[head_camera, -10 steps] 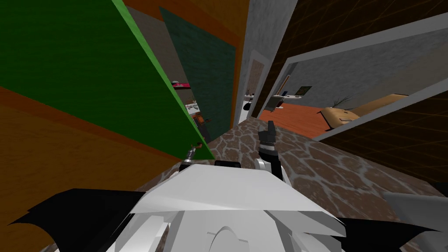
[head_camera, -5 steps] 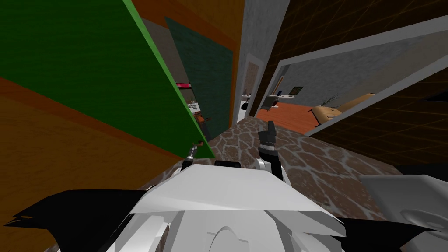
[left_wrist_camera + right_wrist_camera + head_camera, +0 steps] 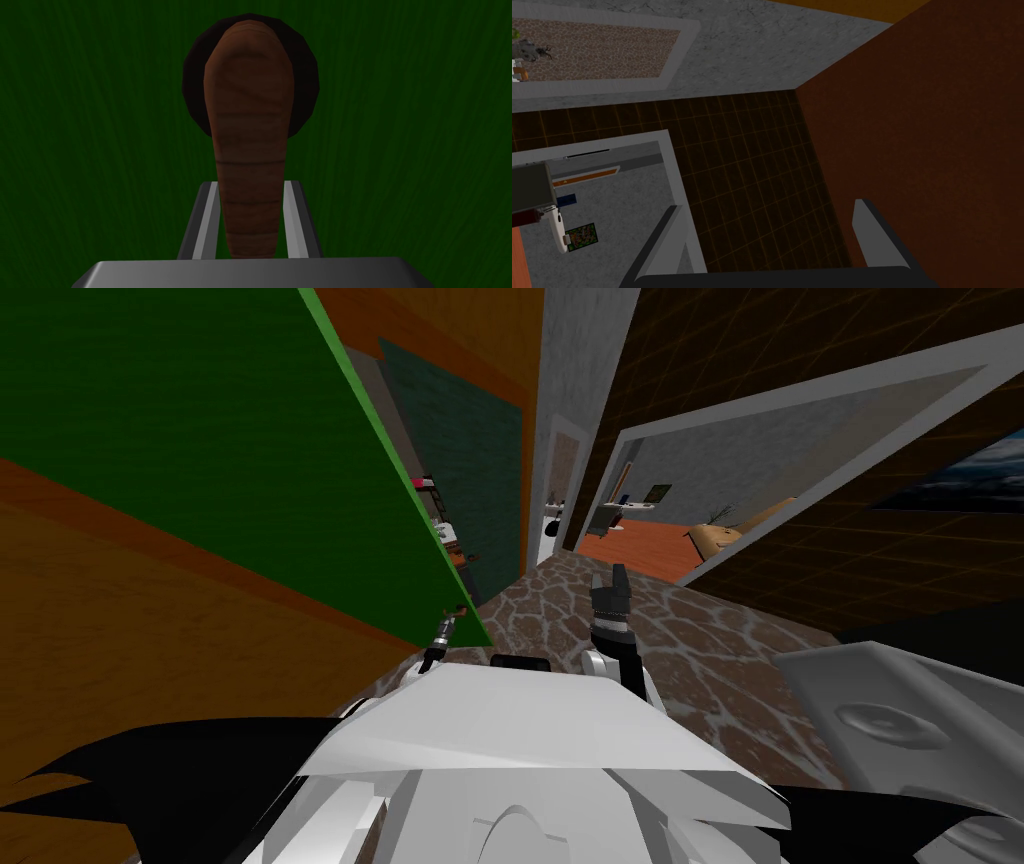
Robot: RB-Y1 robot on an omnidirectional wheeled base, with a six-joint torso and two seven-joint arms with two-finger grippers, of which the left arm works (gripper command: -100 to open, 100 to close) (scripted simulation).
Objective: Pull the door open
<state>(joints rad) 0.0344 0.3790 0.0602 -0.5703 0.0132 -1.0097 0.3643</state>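
**Door** (image 3: 200, 438): a large dark green panel filling the left of the scene, running from near to far. Its lighter green edge faces right. In the left wrist view the door (image 3: 100, 150) is a flat green plane behind the handle.

**Door handle** (image 3: 247, 150): a brown, ribbed lever mounted on a dark round plate (image 3: 306, 75) on the door's face. In the head view the handle (image 3: 458, 610) sits low on the near right corner of the green panel, just left of the floor.

**Left gripper** (image 3: 250, 186): the two grey fingers (image 3: 209, 220) press the lever's sides near its free end, pinching the door handle. In the head view the left gripper (image 3: 440, 633) reaches up and right to the handle.

**Right gripper** (image 3: 610, 588): raised over the floor, right of the door and well apart from it. In the right wrist view the right gripper (image 3: 768, 204) has its fingers spread, with nothing between them.

**Floor** (image 3: 700, 638): brown stone pattern with pale joints, running far between the door and the right wall.

**Left wall** (image 3: 100, 668): orange-brown, below and near the door.

**Dark teal panel** (image 3: 460, 468): far, beyond the door's edge. Small things show in the gap between them, too small to name.

**Grey-framed opening** (image 3: 612, 478): in the dark gridded right wall, showing a room with an orange floor (image 3: 640, 550).

**Light grey object** (image 3: 900, 718): near right, with a round relief; its kind is unclear.
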